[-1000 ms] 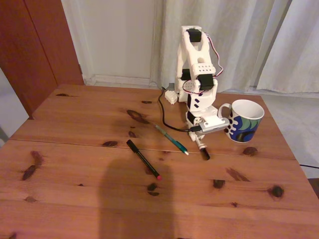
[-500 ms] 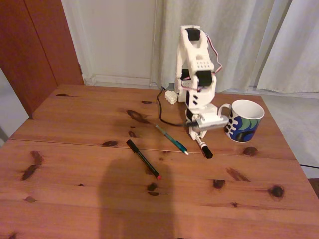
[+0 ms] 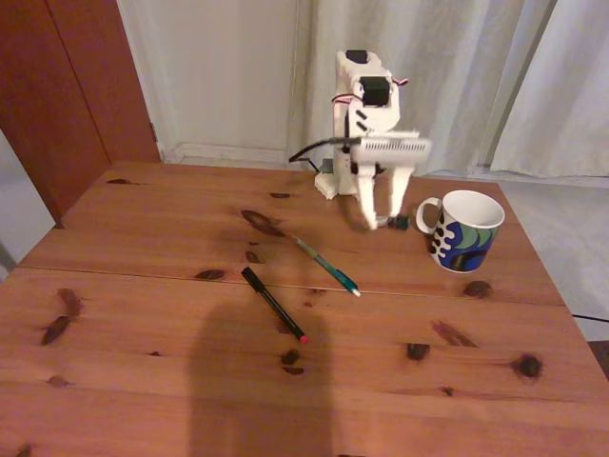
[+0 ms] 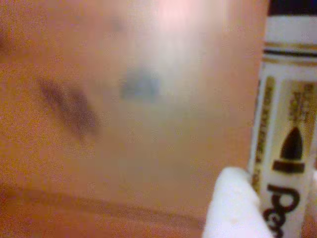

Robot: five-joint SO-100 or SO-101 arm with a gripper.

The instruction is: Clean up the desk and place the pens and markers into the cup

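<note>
My gripper (image 3: 383, 219) hangs above the desk (image 3: 143, 238), just left of the cup (image 3: 465, 230), and is shut on the white marker; its black cap (image 3: 401, 223) pokes out toward the mug. Motion blurs the arm. In the wrist view the marker (image 4: 285, 124) runs down the right edge, with one white fingertip (image 4: 230, 206) pressed against it. The teal-green pen (image 3: 325, 265) lies slantwise on the desk in front of the arm. The thin black pen with a red tip (image 3: 274, 305) lies left of it, nearer the front. The white mug with a blue, green and black pattern stands upright, handle to the left.
The arm's base (image 3: 333, 181) sits at the desk's far edge, with a black cable (image 3: 309, 148) looping off it. Curtains hang behind and a brown door stands at the left. A dark shadow (image 3: 257, 381) falls on the front of the desk.
The gripper has lifted the marker off the desk and risen, and the arm has folded back and up. The two pens and the cup have not moved.
</note>
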